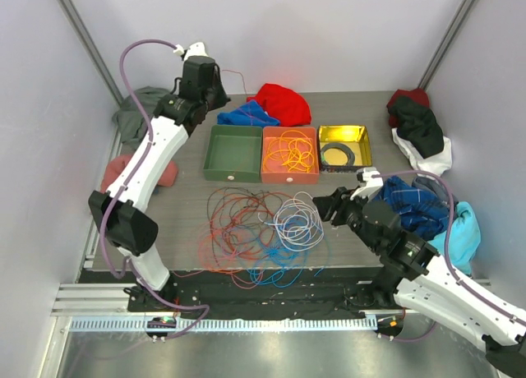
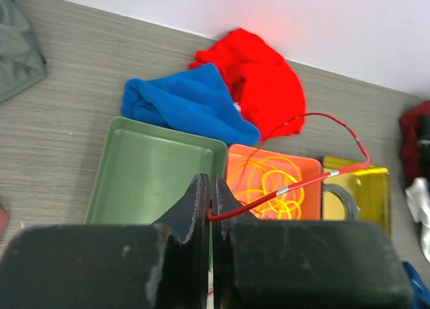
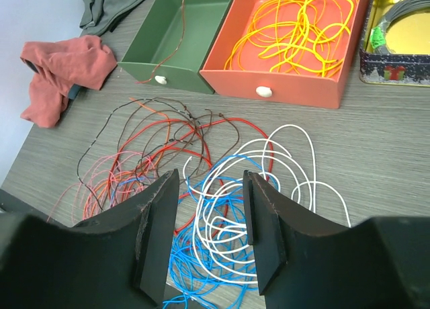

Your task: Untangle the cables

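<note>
Left claw (image 2: pixel 211 188) pinched fully shut on a thin red cable (image 2: pixel 302 184), up over the matte green tray (image 1: pixel 233 148); the cable arcs stiffly toward 2 o'clock. Right claw (image 3: pixel 211 188) about half open, gripping nothing, at the 3 o'clock edge of the cables (image 1: pixel 263 226). These are a thin, glossy tangle of red, orange, blue, white and brown loops on the grey woodgrain worktop (image 1: pixel 189 205), at 6 o'clock of the rectangular orange tray (image 1: pixel 289 177). That tray holds yellow coils (image 1: pixel 289 152).

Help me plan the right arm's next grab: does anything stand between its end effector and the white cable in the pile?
Nothing visible does. The open right end effector points at the white cable, whose loops lie exposed, tangled with the blue cables; the orange tray sits farther back.
</note>
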{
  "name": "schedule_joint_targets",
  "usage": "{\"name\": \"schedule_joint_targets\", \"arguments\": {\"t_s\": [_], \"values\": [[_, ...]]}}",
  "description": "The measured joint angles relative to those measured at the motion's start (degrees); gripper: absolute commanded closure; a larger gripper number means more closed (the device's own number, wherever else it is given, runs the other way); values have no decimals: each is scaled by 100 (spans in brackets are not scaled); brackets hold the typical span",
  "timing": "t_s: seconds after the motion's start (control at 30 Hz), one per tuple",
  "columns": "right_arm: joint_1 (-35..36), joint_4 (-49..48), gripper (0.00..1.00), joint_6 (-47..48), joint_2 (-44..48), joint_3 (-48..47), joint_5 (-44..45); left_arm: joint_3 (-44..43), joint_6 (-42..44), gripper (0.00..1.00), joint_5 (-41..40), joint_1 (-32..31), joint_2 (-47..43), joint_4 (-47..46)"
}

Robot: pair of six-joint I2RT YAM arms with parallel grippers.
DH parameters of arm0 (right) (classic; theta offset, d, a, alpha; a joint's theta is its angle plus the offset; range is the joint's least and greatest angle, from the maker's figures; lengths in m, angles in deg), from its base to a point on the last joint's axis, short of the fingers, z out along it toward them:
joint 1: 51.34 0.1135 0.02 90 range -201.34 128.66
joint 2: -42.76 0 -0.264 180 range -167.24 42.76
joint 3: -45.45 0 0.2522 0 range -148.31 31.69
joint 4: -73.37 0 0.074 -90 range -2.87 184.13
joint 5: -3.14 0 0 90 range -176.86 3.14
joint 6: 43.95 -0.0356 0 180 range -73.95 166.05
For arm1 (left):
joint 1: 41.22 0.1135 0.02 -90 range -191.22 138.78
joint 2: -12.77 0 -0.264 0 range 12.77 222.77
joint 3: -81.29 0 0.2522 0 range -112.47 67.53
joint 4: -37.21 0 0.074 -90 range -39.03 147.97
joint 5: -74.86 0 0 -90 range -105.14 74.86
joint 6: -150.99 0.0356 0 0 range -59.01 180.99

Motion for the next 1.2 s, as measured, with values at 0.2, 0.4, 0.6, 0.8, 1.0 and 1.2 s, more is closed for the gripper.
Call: {"name": "schedule_joint_targets", "arguments": {"t_s": [0.2, 0.4, 0.6, 0.8, 1.0, 1.2], "values": [[0, 101, 49, 28, 48, 63, 76, 44, 11, 100, -83, 199, 254, -85], [0, 94, 49, 48, -57, 79, 85, 15, 20, 100, -129, 328, 264, -90], [0, 94, 50, 63, -138, 83, 85, -730, 26, 100, -125, 358, 398, -90], [0, 94, 50, 68, -142, 90, 85, -793, 122, 100, -133, 358, 358, -175], [0, 94, 50, 68, -142, 114, 85, 52, 122, 100, -127, 367, 350, -339], [0, 94, 50, 68, -155, 175, 85, 997, 120, 100, -140, 367, 400, -328]]}}
